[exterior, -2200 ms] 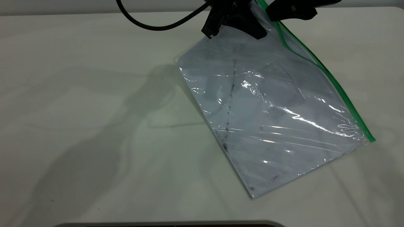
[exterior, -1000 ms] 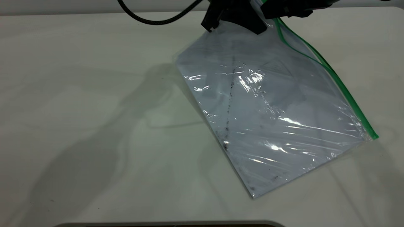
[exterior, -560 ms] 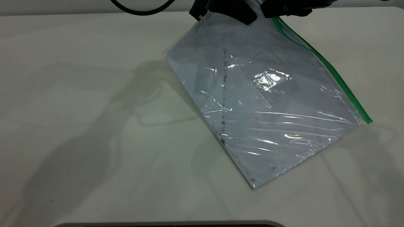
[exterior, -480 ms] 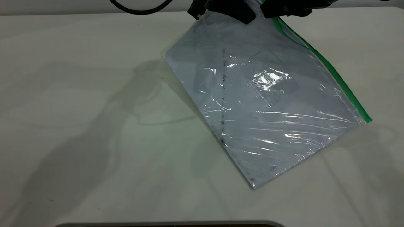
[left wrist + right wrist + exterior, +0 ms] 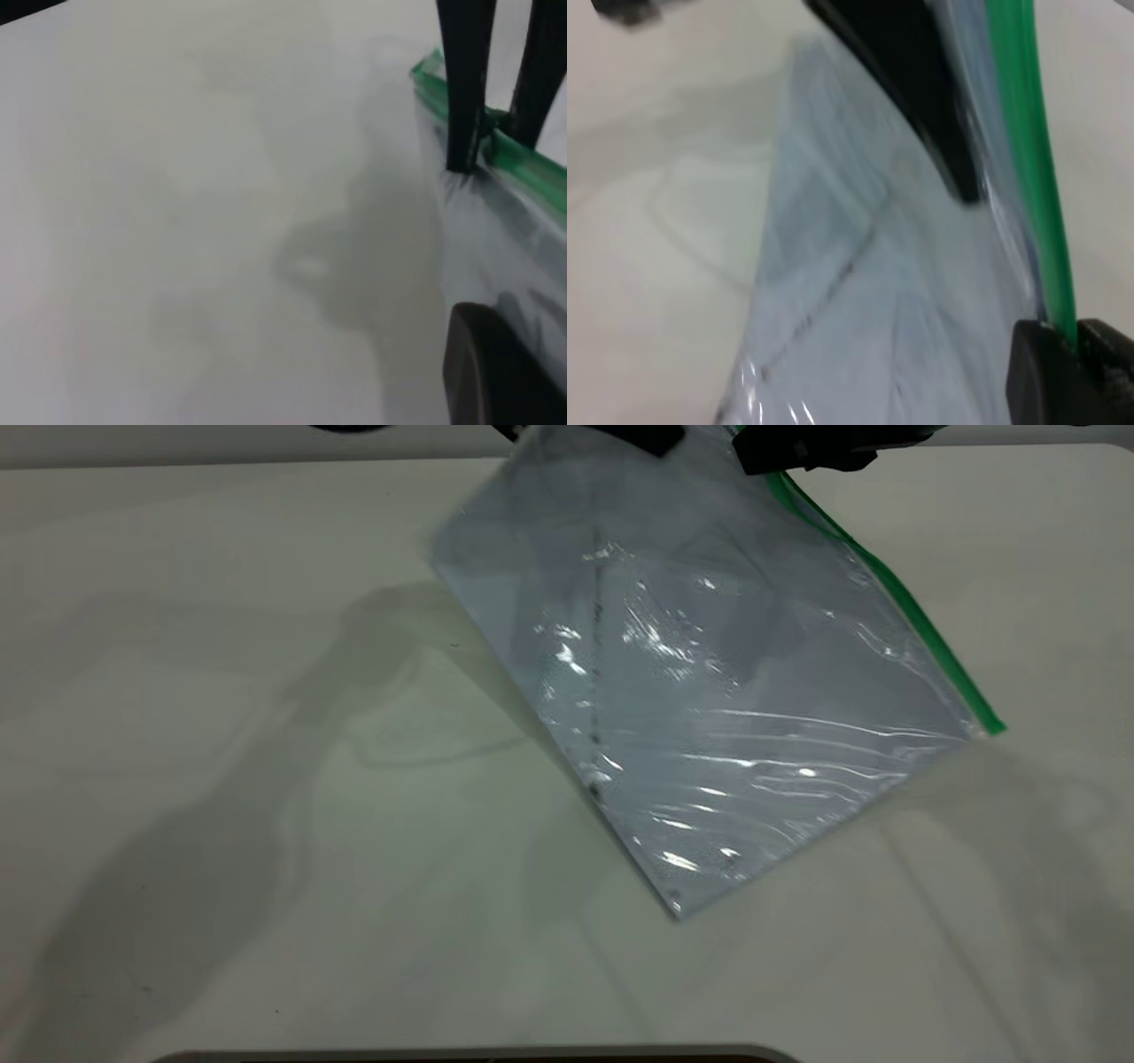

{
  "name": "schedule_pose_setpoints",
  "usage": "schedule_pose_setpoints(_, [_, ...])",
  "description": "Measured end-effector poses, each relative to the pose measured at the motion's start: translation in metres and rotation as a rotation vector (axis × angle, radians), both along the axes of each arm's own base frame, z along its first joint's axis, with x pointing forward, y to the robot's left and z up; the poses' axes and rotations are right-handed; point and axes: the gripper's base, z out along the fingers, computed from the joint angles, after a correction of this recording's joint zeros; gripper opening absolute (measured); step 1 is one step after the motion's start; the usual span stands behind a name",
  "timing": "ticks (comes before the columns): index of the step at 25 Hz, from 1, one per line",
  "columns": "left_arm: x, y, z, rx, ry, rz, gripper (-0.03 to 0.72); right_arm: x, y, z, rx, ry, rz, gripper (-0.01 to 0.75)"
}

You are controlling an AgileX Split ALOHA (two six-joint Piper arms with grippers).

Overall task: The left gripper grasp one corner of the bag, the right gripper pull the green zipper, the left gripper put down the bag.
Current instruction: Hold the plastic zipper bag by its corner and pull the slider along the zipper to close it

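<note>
The clear bag [image 5: 709,673], with a white sheet and a dark smudge line inside, hangs tilted above the pale table [image 5: 221,691]. Only its lowest corner [image 5: 678,911] is near the surface. My left gripper [image 5: 651,436] holds the bag's top edge at the upper border of the exterior view. One of its black fingers [image 5: 496,372] lies against the plastic. The corner it grips is hidden. The green zipper [image 5: 921,633] runs down the bag's right edge. My right gripper [image 5: 802,452] is shut on that strip [image 5: 1023,133] near its upper end, as its own view [image 5: 1074,341] shows.
Broad arm shadows fall on the table left of the bag. A dark rim [image 5: 478,1056] lies along the near edge of the exterior view. The strip's lower green tip [image 5: 992,726] hangs free.
The left gripper has risen and shifted left, almost leaving the exterior view. The bag went up with it, and its lowest corner rose. The right gripper has stayed put.
</note>
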Motion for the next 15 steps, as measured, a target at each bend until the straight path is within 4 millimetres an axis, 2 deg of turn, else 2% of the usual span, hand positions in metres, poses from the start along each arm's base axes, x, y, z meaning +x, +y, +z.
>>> schedule_pose_setpoints(15, [0.014,0.030,0.024,-0.017,-0.025,0.077,0.053,0.001,-0.003,-0.001,-0.031,-0.003,-0.019,0.060])
